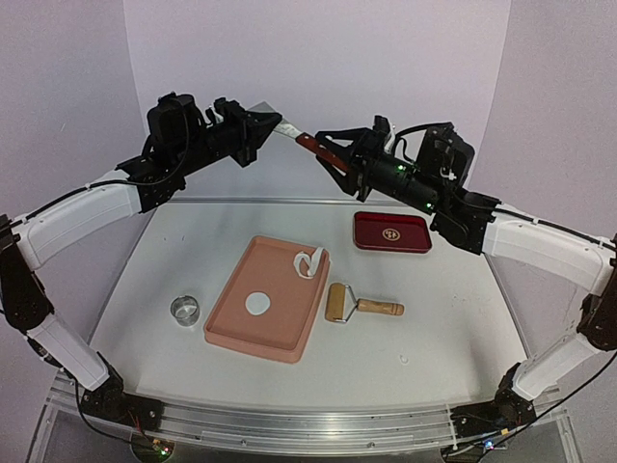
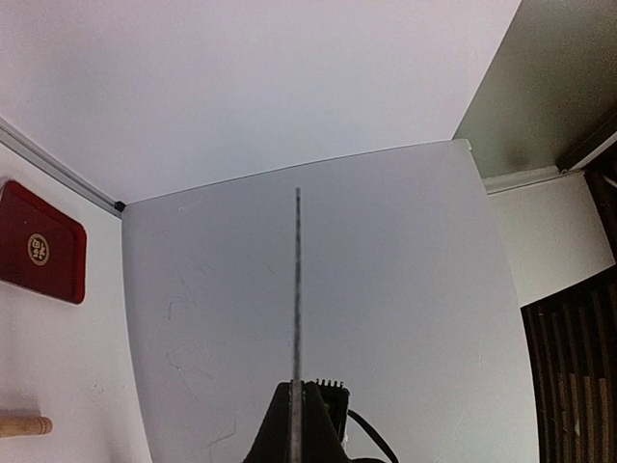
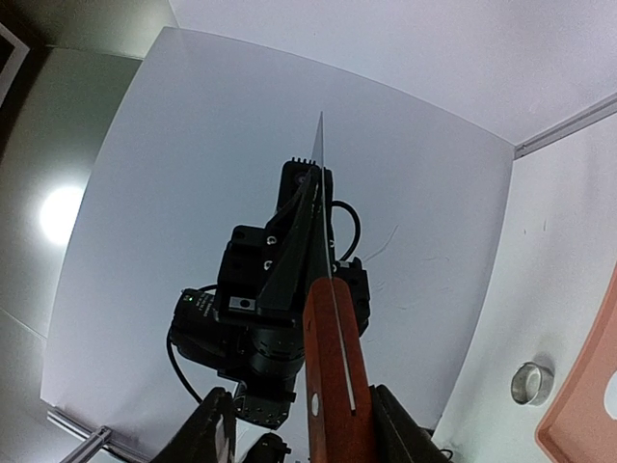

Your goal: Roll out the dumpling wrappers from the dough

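Both arms are raised well above the tabletop [image 1: 453, 318] and meet over a knife [image 1: 307, 142]. The left tool [image 1: 270, 123] is clenched on the thin blade, which runs straight out from between its fingers in its own wrist view. The right tool [image 3: 313, 429] sits astride the red handle with its jaws partly apart. A sliver of gap shows between the handle and one finger [image 3: 217, 429], so it does not look seated.

The step in hand appears to be passing the knife from a blade grip to a handle grip. To do it well, the right tool should close squarely and centred on the handle's flat sides before the left tool lets go. Releasing early would let the knife tip or drop. The left tool should then draw back along the blade's line, not across it.

Far below both tools, one round wrapper [image 1: 257, 304] lies in the pink tray [image 1: 236, 333]. A ragged dough strip [image 1: 308, 261] drapes at the tray's far rim.
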Robot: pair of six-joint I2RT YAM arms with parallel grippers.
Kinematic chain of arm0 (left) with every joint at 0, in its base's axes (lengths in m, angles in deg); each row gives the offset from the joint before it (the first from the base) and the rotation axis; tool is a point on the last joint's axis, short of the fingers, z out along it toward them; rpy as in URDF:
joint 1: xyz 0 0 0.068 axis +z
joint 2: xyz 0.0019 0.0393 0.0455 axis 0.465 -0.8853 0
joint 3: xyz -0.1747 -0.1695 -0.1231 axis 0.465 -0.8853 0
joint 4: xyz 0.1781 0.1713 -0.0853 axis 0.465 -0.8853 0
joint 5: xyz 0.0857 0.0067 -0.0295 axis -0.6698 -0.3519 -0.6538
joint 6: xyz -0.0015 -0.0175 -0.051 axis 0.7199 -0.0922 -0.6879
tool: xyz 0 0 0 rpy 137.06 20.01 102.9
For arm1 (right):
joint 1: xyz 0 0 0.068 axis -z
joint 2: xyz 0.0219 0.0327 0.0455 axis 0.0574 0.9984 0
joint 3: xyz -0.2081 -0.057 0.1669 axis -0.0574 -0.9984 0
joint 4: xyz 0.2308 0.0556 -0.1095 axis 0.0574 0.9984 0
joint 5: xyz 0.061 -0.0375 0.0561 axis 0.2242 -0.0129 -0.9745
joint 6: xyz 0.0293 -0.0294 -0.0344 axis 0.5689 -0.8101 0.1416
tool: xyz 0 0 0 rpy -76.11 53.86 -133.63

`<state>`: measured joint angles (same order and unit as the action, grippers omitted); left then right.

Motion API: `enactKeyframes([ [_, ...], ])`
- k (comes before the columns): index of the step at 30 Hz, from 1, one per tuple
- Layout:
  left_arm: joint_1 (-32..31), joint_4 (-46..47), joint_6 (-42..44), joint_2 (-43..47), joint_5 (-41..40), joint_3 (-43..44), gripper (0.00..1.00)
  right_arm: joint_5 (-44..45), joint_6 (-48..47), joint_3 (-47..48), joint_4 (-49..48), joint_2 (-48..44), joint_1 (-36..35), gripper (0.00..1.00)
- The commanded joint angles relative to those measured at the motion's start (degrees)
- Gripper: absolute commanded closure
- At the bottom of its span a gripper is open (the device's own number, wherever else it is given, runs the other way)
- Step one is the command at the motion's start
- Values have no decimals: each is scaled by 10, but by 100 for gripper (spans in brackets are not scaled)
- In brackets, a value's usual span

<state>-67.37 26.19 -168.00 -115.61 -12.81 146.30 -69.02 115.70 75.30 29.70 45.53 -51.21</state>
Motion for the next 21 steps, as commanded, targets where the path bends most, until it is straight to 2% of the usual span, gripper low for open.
enactKeyframes([
  [1,0,33,-5,17,10,15,100,-8,-5,14,-31,-13,-2,58],
  [11,0,-10,12,14,28,33,100,-18,-1,10,-28,-13,-2,69],
  [21,9,-73,30,27,49,50,100,-35,-2,18,-7,-8,-2,68],
])
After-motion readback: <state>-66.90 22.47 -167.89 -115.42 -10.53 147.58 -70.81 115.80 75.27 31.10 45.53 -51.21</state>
